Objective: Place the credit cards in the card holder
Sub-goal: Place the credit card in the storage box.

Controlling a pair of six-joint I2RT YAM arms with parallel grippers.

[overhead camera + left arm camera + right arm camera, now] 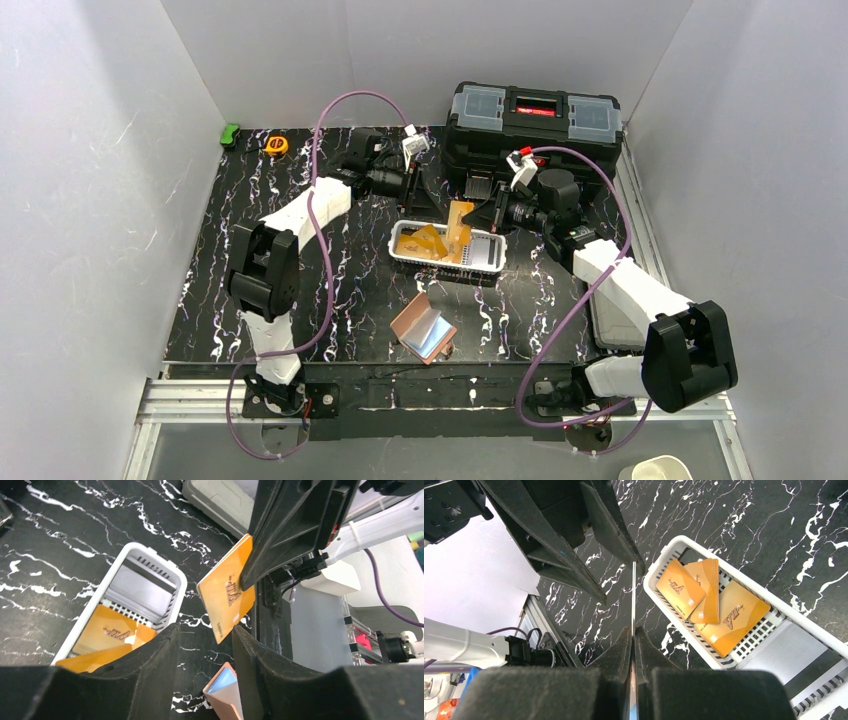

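An orange credit card [225, 597] stands on edge above the table, with my right gripper [633, 630] shut on its near end. It shows edge-on as a thin line [633, 587] in the right wrist view. My left gripper [204, 630] is open, and the card's lower corner hangs just in front of the gap, close to the right finger [260, 660]. Three more orange cards [709, 597] lie in the white slotted basket [490, 262]. The salmon-pink card holder [425, 328] lies partly open on the table near its front edge, apart from both grippers.
A black toolbox [535, 122] stands at the back right, just behind my right gripper [490, 215]. An orange tape measure [277, 145] and a small green object [230, 133] sit at the back left corner. White walls enclose the marbled black table [300, 300].
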